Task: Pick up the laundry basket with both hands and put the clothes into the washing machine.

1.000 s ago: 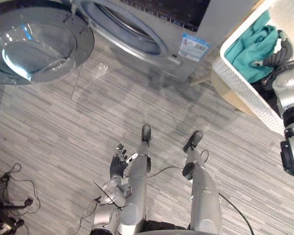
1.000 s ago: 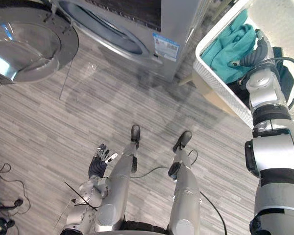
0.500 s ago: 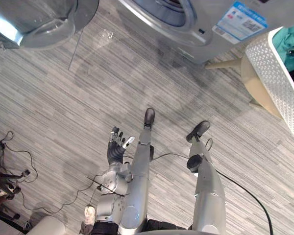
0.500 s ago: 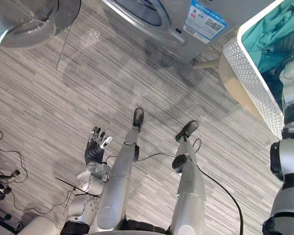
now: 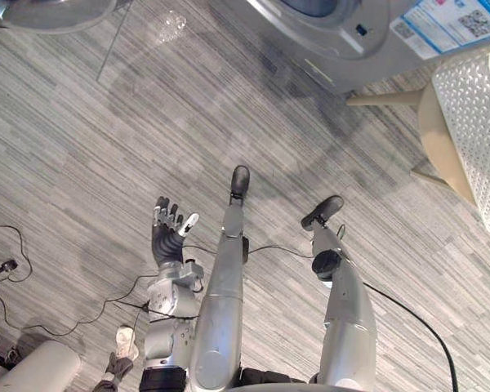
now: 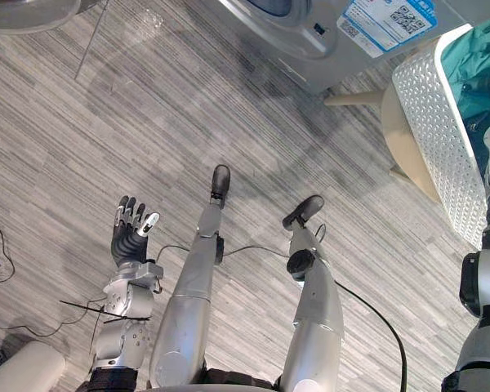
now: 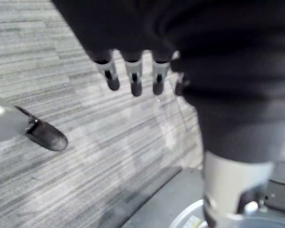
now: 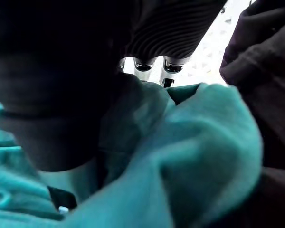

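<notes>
The white perforated laundry basket (image 6: 437,139) sits on a round wooden stool (image 5: 441,131) at the right, beside the grey washing machine (image 5: 343,33). Teal cloth (image 6: 483,57) and a dark garment (image 8: 261,57) lie inside it. My right arm reaches into the basket from the right edge. In the right wrist view my right hand (image 8: 143,64) has its fingers curled into a bunched fold of the teal cloth (image 8: 204,142). My left hand (image 5: 167,237) hangs low at the left over the floor, open and holding nothing, its fingers (image 7: 133,76) straight.
The machine's round door (image 5: 41,6) stands swung open at the top left. A person's shoe (image 5: 121,347) and a pale rounded object (image 5: 33,367) show at the lower left. Grey striped floor (image 5: 106,147) stretches in front of the machine.
The camera has tipped down: machine, door and basket have slid toward the top and right edges. My left hand stays open by my side. My right hand stays in the basket.
</notes>
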You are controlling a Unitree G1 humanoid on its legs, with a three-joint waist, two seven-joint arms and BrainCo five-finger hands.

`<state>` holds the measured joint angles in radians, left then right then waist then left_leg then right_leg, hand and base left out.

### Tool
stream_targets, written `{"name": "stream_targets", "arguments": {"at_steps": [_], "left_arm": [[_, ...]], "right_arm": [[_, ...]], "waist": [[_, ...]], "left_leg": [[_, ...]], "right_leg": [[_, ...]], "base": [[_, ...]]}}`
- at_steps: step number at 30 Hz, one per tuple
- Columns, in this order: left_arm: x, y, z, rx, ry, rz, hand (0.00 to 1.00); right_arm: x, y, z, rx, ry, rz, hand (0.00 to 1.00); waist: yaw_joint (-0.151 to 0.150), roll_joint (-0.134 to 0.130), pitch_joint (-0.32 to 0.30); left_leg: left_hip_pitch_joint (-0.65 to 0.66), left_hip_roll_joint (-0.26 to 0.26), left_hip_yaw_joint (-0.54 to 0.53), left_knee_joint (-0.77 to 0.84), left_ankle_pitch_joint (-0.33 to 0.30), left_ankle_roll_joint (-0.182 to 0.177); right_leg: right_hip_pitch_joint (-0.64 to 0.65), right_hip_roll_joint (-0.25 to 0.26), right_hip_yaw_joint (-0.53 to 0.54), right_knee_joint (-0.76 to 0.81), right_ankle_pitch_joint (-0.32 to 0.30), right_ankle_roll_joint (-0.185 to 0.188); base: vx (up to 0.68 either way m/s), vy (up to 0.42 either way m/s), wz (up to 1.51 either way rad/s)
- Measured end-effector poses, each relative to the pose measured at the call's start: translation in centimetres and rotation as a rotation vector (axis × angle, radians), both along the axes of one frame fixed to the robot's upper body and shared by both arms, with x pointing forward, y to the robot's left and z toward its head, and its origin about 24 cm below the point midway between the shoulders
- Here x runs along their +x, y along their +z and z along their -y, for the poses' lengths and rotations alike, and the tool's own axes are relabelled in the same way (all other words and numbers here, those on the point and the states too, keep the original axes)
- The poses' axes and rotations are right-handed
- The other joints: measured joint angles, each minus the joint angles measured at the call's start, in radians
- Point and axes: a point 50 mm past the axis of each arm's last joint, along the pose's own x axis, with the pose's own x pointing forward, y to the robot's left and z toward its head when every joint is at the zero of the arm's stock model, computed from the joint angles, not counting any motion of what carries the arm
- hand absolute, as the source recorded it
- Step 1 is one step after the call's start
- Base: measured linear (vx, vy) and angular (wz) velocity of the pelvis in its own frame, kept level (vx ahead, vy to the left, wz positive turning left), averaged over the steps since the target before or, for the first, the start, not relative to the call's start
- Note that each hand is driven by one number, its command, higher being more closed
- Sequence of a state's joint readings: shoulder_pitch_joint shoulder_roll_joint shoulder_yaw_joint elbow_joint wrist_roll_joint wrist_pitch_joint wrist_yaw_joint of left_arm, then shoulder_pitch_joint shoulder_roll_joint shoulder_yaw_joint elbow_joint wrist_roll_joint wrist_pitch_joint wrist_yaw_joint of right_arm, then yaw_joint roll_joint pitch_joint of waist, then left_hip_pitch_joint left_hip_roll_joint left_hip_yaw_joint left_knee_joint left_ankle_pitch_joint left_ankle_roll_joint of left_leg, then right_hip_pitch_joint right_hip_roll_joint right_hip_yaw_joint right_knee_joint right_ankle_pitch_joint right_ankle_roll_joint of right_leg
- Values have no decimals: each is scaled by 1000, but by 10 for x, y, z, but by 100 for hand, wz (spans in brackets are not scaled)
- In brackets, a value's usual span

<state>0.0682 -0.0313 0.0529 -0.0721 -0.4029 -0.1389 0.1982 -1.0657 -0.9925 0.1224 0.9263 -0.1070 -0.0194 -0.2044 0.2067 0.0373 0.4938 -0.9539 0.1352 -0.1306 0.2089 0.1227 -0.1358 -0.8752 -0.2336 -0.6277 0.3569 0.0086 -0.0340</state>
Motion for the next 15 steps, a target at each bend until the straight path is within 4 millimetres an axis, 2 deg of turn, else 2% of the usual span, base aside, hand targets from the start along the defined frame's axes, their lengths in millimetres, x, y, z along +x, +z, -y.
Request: {"name": "stream_targets", "arguments": {"at_steps": [2, 8, 15], "left_arm": [[0, 0, -1, -5, 3, 1, 0], [0, 0, -2, -18, 9, 4, 0], [0, 4, -4, -37, 19, 20, 0]], "right_arm": [[0, 3, -1, 8, 0, 22, 100], [1, 2, -2, 98, 37, 67, 100], [-1, -8, -5, 338, 156, 204, 100]], "waist": [[0, -2, -22], [2, -2, -31], [-6, -2, -31]], "left_leg": [[-19, -1, 2, -4, 8, 0], [-19, -5, 2, -17, 26, -2], [-42, 5, 25, 19, 26, 0]], "right_leg": [[-22, -6, -4, 9, -1, -1], [-24, -17, -14, 23, -2, -2], [-23, -23, -26, 38, -4, -6]], "base": [[51, -39, 4], [55, -39, 7], [39, -39, 3]]}}
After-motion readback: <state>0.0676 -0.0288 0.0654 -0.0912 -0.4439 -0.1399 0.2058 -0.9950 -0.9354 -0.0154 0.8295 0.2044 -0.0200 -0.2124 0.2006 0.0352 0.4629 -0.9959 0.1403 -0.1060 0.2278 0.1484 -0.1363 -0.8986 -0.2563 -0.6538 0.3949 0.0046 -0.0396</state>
